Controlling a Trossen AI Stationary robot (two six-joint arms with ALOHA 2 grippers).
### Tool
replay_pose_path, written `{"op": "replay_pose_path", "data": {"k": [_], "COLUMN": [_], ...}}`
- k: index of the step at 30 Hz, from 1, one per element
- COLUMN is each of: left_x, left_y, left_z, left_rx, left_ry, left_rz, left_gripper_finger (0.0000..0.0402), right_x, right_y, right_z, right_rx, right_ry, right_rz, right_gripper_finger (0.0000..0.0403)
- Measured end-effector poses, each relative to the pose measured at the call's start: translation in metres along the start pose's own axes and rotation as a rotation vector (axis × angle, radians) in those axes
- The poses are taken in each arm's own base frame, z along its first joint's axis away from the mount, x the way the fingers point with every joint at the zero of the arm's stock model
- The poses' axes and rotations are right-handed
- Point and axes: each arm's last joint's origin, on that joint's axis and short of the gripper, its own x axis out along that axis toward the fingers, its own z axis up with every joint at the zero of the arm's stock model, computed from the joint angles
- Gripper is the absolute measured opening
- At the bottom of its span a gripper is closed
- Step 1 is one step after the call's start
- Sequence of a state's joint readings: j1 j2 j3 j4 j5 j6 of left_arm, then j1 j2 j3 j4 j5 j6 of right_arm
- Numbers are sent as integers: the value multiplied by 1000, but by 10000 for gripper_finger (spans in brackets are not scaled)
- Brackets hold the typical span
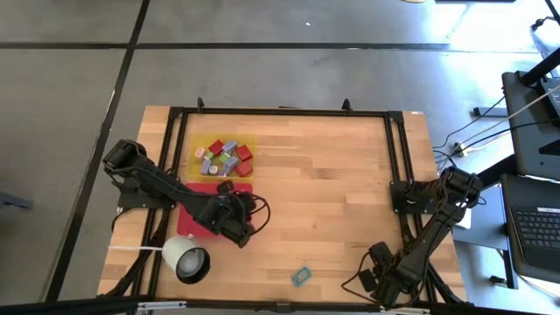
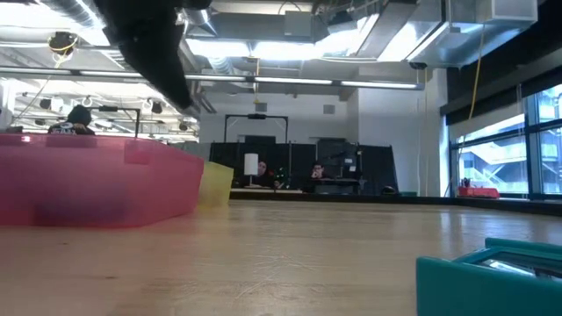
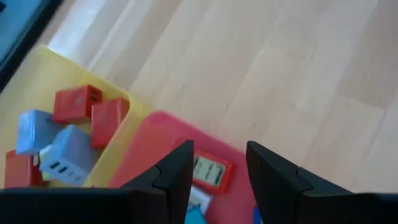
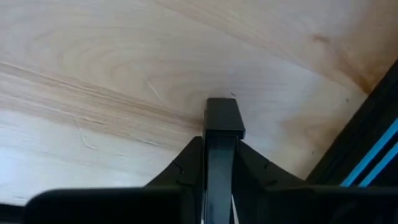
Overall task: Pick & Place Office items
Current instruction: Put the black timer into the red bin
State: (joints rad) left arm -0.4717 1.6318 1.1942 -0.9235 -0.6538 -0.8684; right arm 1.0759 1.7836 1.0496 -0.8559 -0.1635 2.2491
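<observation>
Behind the parted left gripper (image 3: 217, 171) over the red tray (image 3: 155, 140), half-hidden office items (image 3: 208, 171); right gripper (image 4: 217, 124) closed on a black object.

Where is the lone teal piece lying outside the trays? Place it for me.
In the high view the teal piece lies alone on bare wood near the table's front edge, right of the white cup and left of the right gripper.

A pale wooden table (image 1: 324, 201) with a black frame stands on a grey concrete floor (image 1: 280, 79) crossed by dark seams. Cables (image 1: 477, 140) trail on the floor beside an open laptop (image 1: 535, 227). Beyond lie white ceiling ducts (image 2: 351, 26), strip lights, tall windows (image 2: 505, 149) and 2 seated people (image 2: 290, 175) at distant desks.
</observation>
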Motion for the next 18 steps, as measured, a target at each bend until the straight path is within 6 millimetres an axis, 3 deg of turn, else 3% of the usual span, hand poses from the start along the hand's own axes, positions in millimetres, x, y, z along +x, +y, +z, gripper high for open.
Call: {"op": "replay_pose_path", "data": {"k": [10, 18], "left_x": [0, -9], "left_y": [-8, -28], "left_z": [9, 23], "left_rx": [9, 93], "left_ry": [-71, -219], "left_rz": [-79, -263], "left_gripper_finger": [143, 143], "right_x": [-11, -44], "right_y": [10, 24], "right_z": [15, 45], "right_rx": [-82, -265], "right_ry": [-177, -580], "right_rz": [162, 416], "right_gripper_finger": [79, 52]}}
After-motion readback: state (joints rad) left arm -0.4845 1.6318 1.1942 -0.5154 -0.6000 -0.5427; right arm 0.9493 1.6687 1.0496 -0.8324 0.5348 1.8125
